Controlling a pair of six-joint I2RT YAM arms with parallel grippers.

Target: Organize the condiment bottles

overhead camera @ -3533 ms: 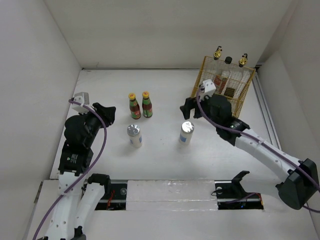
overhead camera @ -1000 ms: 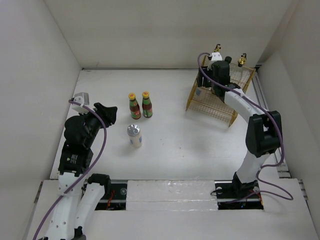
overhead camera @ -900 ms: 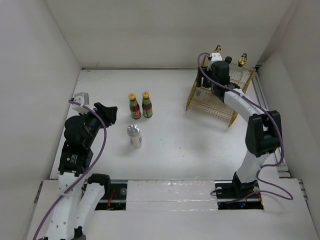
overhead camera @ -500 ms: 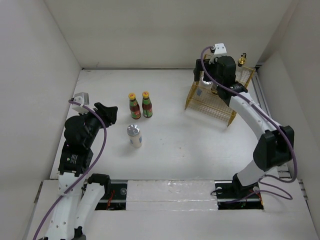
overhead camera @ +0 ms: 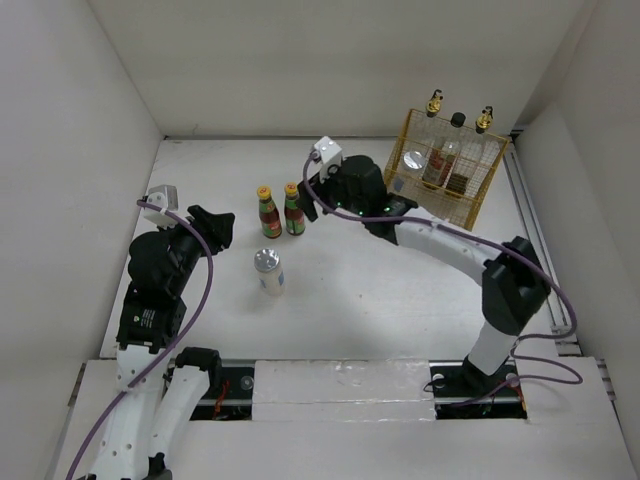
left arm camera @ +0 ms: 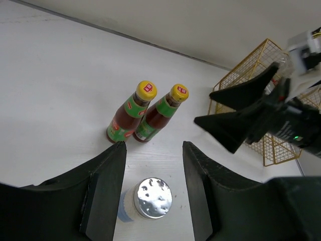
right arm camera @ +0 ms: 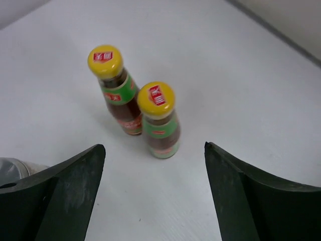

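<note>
Four of seven are done, since the two gold-topped clear bottles (overhead camera: 434,150), dark black-capped jar (overhead camera: 456,150) and one white silver-lidded shaker (overhead camera: 414,159) sit in the yellow wire basket (overhead camera: 437,204), while two yellow-capped red-sauce bottles (right arm camera: 156,120) and the second white shaker (overhead camera: 268,271) stand on the white desk (overhead camera: 380,290), the right gripper (right arm camera: 154,145) open and empty facing the pair, and the left gripper (left arm camera: 153,148) open and empty too.

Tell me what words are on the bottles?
Nothing here can be read clearly.
Yellow caps on the two red-sauce bottles: a red square with white marks, too blurred.
Their green and red labels: too blurred.
Silver-lidded shaker: blue label, too small.
Bottles in the yellow wire basket: too small.
</note>
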